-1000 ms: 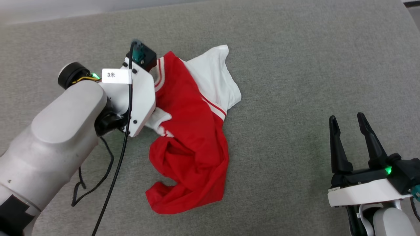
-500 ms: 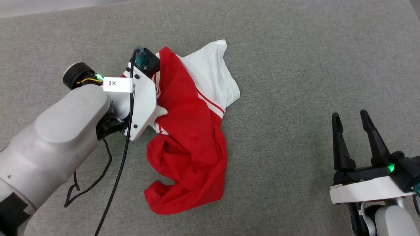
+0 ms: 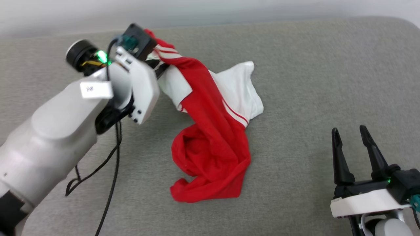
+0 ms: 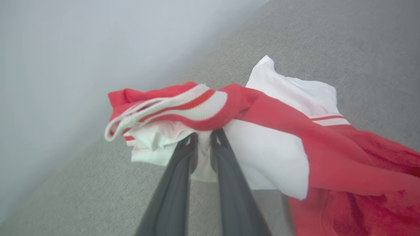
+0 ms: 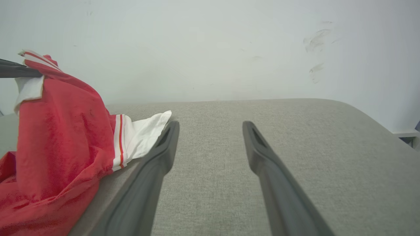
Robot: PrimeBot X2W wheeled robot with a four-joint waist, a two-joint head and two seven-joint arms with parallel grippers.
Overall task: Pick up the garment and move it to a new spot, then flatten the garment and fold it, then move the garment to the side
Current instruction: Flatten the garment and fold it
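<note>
The garment (image 3: pixel 213 147), red with white sleeves and striped trim, hangs by its upper end from my left gripper (image 3: pixel 160 67). Its lower part lies crumpled on the grey surface. In the left wrist view my left gripper (image 4: pixel 203 141) is shut, its two fingers pinching white cloth just below the striped collar of the garment (image 4: pixel 279 131). My right gripper (image 3: pixel 351 131) stands open at the lower right, well clear of the cloth. In the right wrist view my right gripper (image 5: pixel 210 126) is open and holds nothing, with the lifted garment (image 5: pixel 62 131) to its left.
The grey fabric surface (image 3: pixel 311 82) spreads wide to the right of the garment. A pale wall (image 3: pixel 229 9) runs along its far edge. A black cable (image 3: pixel 115 164) hangs from my left arm down over the surface.
My left gripper has shut on the garment's collar end and lifted it off the surface, so the cloth now drapes down. The head camera has tilted up. The right gripper stays open.
</note>
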